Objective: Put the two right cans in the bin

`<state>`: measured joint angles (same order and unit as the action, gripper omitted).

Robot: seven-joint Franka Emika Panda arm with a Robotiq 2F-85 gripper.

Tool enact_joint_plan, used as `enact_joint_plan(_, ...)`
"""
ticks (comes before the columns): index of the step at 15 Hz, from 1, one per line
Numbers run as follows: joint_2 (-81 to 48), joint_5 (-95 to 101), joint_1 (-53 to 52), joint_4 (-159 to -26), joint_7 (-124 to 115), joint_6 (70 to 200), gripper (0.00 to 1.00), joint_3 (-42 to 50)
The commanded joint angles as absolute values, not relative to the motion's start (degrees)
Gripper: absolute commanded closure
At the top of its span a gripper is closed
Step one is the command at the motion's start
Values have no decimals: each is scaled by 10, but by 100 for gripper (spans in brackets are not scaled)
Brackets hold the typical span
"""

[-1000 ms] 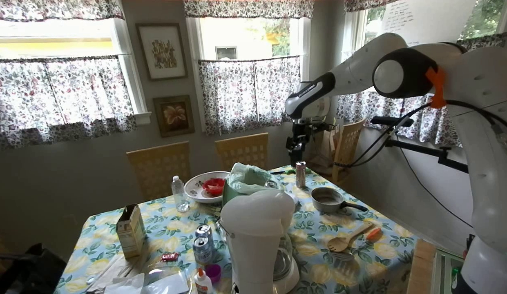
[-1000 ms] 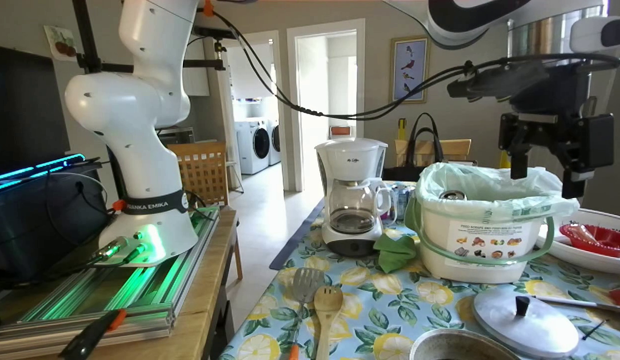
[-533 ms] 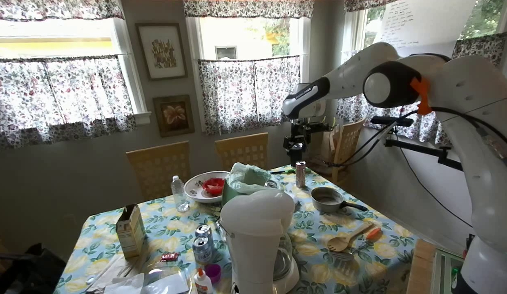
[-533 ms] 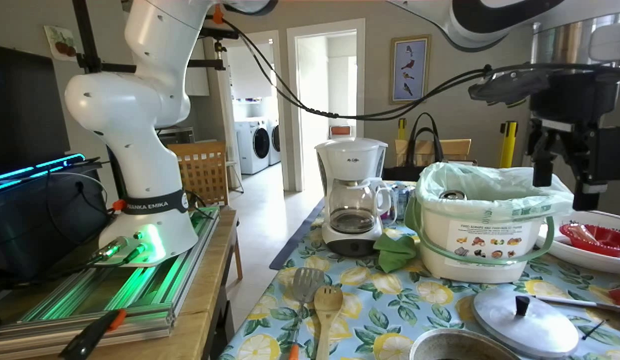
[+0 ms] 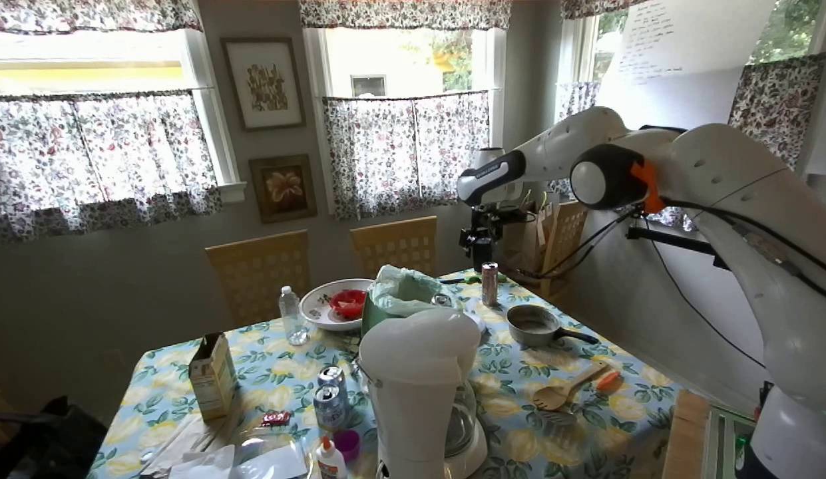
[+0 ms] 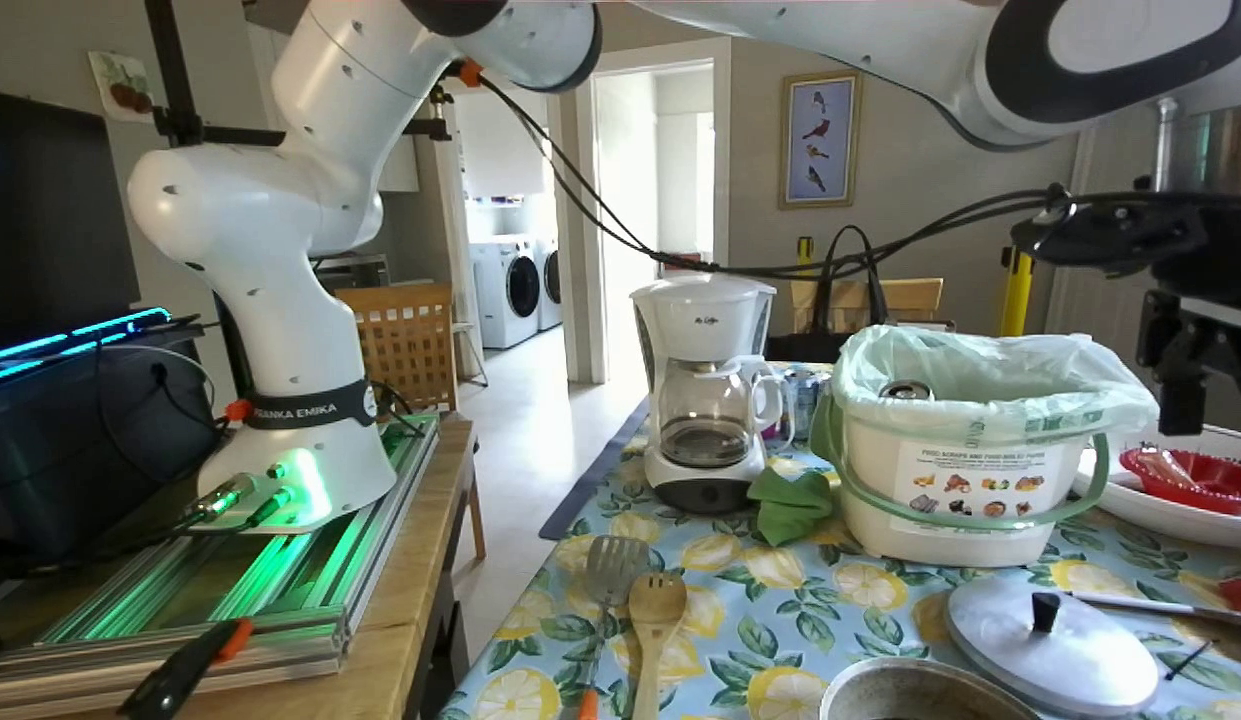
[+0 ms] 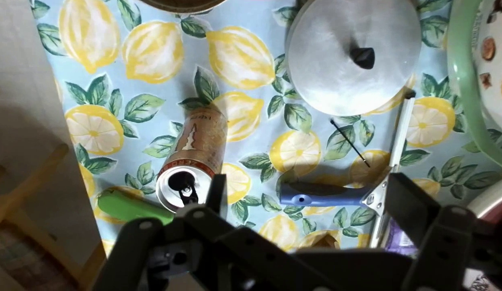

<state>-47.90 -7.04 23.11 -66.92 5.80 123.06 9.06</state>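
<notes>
Black gripper (image 7: 313, 197), mine to steer, is spread wide & empty; in wrist view a blue-handled tool (image 7: 327, 195) shows betw. its fingers (image 7: 410, 202), on the tbl. (image 7: 253, 147) below; one finger overlaps the edge of the brown can (image 7: 200, 135), can't tell if touching; that can stands upright near the tbl. edge; in both ext. views I see another can (image 6: 906, 389) inside the lined bin (image 6: 980, 460).

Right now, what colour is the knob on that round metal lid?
Black; the knob shows best in the wrist view.
</notes>
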Motion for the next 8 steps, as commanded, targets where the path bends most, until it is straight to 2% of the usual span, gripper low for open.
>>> enact_joint_plan(1,-542,-53,250,-575,83,1200,0,88)
enact_joint_plan(8,-608,-25,270,-506,110,1238,0,90)
